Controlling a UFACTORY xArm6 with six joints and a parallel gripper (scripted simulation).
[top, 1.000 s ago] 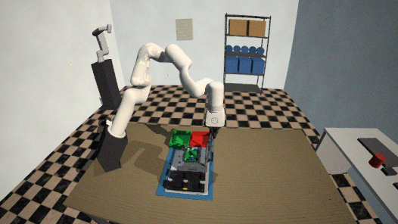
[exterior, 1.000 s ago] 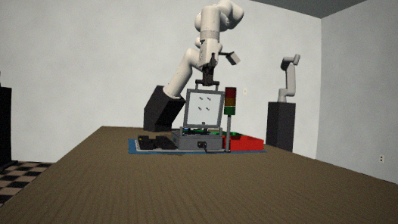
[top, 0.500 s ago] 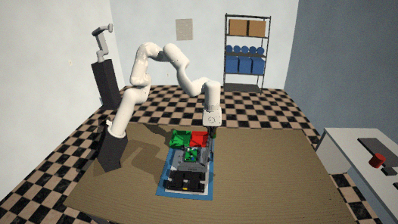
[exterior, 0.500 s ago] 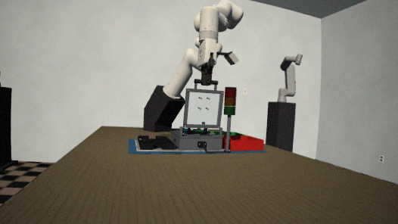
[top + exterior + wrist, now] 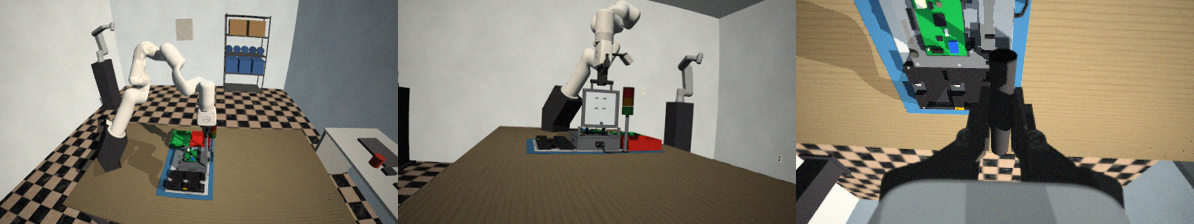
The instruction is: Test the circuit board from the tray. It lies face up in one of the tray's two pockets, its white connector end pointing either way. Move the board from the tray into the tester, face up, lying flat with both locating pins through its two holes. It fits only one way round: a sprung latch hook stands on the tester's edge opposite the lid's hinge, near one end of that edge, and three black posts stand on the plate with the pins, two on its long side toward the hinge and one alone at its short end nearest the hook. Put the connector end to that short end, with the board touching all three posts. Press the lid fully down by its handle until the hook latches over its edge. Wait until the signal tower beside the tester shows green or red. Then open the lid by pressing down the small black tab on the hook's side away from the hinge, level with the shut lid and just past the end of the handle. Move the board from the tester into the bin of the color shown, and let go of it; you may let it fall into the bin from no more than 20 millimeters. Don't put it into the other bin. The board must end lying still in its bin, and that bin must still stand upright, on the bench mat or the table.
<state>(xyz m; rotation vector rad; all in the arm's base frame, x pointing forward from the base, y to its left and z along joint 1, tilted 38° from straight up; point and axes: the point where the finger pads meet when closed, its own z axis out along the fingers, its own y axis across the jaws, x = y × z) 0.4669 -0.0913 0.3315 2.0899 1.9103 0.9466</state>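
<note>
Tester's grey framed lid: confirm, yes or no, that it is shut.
No, the grey framed lid stands upright, its black handle clamped in the gripper.

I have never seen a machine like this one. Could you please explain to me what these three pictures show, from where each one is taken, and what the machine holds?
The white machine is a robot arm with a gripper at its tip. One picture looks down from high up, one looks across the table from the side, and one comes from a camera on the arm's wrist.

On a blue mat stand a black tray, a grey tester with the green circuit board already inside, a green bin, a red bin, and a signal tower.

The tester's lid stands upright and open. The jaws are shut on its black handle, probably to press the lid down.
</note>
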